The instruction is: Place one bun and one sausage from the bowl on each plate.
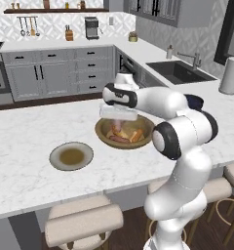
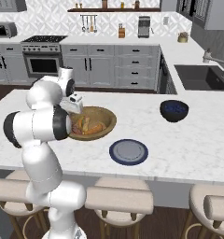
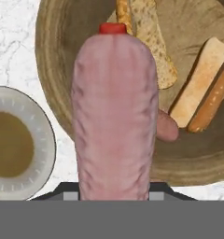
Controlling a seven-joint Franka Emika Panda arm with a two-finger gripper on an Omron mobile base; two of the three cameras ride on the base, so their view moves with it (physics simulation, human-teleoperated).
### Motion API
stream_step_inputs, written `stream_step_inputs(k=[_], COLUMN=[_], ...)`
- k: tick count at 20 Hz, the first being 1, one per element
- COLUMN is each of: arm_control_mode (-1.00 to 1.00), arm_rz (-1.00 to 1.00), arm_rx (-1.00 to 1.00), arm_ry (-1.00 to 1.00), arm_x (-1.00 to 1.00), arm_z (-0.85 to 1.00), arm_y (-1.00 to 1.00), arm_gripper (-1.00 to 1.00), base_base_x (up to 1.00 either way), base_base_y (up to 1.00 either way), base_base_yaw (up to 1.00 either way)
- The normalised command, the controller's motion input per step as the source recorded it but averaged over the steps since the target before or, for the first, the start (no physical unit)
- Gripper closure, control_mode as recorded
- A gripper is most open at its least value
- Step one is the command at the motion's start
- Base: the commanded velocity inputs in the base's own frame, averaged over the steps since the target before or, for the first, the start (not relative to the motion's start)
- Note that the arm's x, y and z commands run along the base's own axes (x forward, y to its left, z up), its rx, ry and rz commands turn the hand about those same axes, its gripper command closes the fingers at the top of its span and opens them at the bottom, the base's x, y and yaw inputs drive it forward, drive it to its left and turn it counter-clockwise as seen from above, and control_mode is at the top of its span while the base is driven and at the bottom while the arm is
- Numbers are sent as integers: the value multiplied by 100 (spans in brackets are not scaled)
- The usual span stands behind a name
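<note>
The gripper point(image 1: 118, 123) hung just above the wooden bowl point(image 1: 147, 133), its jaws closed on a pink sausage point(image 3: 115, 116). In the hand view that sausage ran lengthwise up the middle, thick and wrinkled, with a small red tip at its far end, and its lower end sat between the 2 dark fingertips point(image 3: 67, 190) at the bottom edge. Whether it had cleared the other food in the bowl could not be told.

Under and beyond the sausage, the bowl held more food: a bun with a pale cut face and an orange-brown crust point(image 3: 213, 100) on the right side of the hand view, a speckled brown bun point(image 3: 149, 44) near the top, and the rounded end of another pinkish sausage point(image 3: 166, 126) peeking out beside the held one.

The bowl rested on the white marble island counter point(image 1: 26, 141). The beige plate point(image 1: 71, 156) with its brownish centre lay on the counter near the bowl, not touching it, and carried nothing. In the right base view the blue-grey plate point(image 2: 128, 152) sat on the other side of the bowl, also bare, and a small dark blue bowl point(image 2: 174, 111) stood farther off toward the sink point(image 2: 202, 77).
</note>
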Motion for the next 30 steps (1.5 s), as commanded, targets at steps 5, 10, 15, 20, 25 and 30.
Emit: stream_step_inputs(k=[5,10,15,20,25,30], arm_control_mode=[-100,-100,-100,-100,-100,-100], arm_rz=[16,14,7,0,0,0], arm_rx=[-6,0,-1,-6,-7,0], arm_ry=[19,5,11,7,5,0], arm_x=[-87,12,37,59,43,0], arm_z=[-8,-67,-35,-67,-67,0], arm_y=[100,100,61,37,33,0], arm_gripper=[100,100,100,100,-100,-100], base_base_x=[0,0,0,0,0,0], base_base_y=[0,0,0,0,0,0], base_base_yaw=[0,0,0,0,0,0])
